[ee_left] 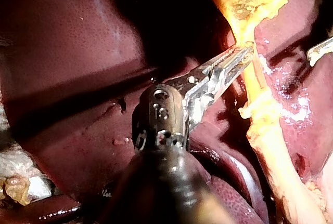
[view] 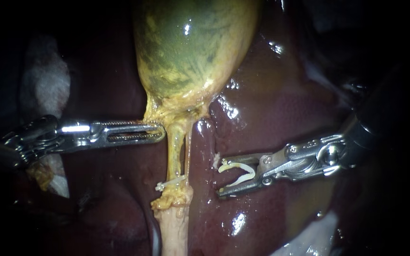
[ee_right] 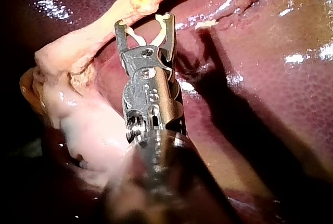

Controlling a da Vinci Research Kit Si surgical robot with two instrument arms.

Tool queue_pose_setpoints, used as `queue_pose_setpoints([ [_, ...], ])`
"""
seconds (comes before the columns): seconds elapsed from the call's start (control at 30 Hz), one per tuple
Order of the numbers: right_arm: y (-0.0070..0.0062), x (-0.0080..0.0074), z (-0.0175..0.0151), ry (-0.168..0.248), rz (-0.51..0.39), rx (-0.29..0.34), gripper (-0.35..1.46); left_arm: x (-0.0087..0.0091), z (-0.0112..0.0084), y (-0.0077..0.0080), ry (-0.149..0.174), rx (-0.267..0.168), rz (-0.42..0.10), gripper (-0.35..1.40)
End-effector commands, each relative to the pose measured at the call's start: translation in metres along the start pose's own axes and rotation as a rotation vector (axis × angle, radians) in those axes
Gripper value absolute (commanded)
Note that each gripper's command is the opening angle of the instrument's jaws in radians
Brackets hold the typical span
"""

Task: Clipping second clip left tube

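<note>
Left tube runs from the pale stalk at the near edge of the endoscope view up to the gallbladder's neck, with the thinner right tube just beside it. Low on the left tube sits the placed clip, just above a yellow knot of tissue. Level with that clip and apart from both tubes, the right instrument lies over the liver. Its jaws stand wide apart and carry the new clip between them, one leg against each jaw. Farther on, the left instrument has its jaws closed on yellow tissue at the neck of the gallbladder, which appears to hold the tubes taut. Probable faults from here: the new clip takes in the right tube as well, because the two tubes lie so close. It may land on the placed clip if the approach stays at this level. It may span only part of the left tube. The lower jaw may scrape the liver.
</note>
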Motion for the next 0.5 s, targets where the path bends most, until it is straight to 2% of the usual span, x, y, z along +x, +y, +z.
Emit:
queue_pose_setpoints([
  [0.03, 0.0, 0.0, 0.0, 0.0, 0.0, 0.0, 0.6, 0.0, 0.0, 0.0, 0.0, 0.0, 0.0, -0.03],
  [0.27, 0.0, 0.0, 0.0, 0.0, 0.0, 0.0, 0.59, 0.0, 0.0, 0.0, 0.0, 0.0, 0.0, -0.03],
  [0.5, 0.0, 0.0, 0.0, 0.0, 0.0, 0.0, 0.59, 0.0001, 0.0, 0.0, 0.0, -0.001, 0.0, 0.09],
])
